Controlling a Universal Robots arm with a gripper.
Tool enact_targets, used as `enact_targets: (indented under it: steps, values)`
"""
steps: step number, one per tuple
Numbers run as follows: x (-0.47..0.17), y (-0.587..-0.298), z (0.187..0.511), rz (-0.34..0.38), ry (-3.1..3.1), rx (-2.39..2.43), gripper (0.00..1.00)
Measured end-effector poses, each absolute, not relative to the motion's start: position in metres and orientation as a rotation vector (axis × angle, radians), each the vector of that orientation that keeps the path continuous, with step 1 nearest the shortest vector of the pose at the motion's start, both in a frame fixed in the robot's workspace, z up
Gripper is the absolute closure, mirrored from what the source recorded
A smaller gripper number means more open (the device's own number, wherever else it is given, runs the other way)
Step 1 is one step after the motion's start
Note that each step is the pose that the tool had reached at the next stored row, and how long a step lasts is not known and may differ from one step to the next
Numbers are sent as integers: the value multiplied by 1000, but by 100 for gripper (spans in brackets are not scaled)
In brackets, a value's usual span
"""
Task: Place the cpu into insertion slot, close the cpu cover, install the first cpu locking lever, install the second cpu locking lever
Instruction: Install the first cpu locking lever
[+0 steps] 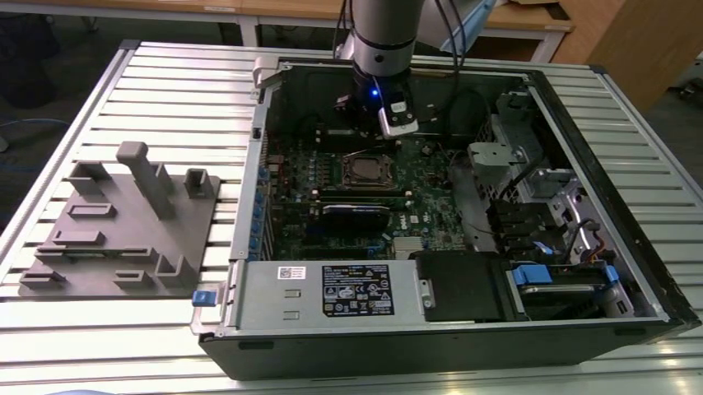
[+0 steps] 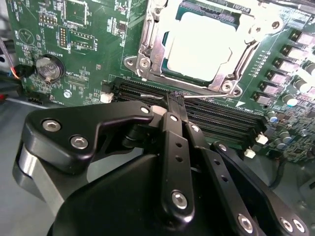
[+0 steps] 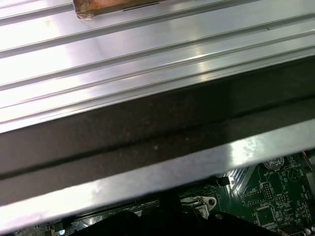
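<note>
The cpu (image 2: 204,46), a flat square with a plain silver top, lies in the insertion slot (image 1: 367,172) on the green motherboard. The cpu cover (image 2: 149,49), a silvery frame plate, lies flat around it, and the chip shows through its cut-out. A thin wire locking lever (image 2: 211,98) runs along the socket's edge beside the long black memory slots. In the second wrist view my gripper (image 2: 176,98) is shut, its black fingertips pressed together right at this wire. In the exterior view the gripper (image 1: 374,136) hangs inside the open case just behind the socket.
Black memory slots (image 2: 221,118) and a coin battery (image 2: 47,69) flank the socket. The case wall (image 3: 147,137) stands close behind the arm. A power supply (image 1: 329,288), a drive cage (image 1: 528,181) and a grey fixture block (image 1: 121,230) on the slatted table surround the board.
</note>
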State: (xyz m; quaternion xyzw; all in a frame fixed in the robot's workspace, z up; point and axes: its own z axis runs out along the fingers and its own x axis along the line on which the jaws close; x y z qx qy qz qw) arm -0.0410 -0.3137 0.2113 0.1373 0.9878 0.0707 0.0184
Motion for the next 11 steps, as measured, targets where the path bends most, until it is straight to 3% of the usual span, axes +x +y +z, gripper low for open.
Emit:
enact_targets:
  steps: [11]
  values:
    - [-41,-313,210,218,3055,491,90]
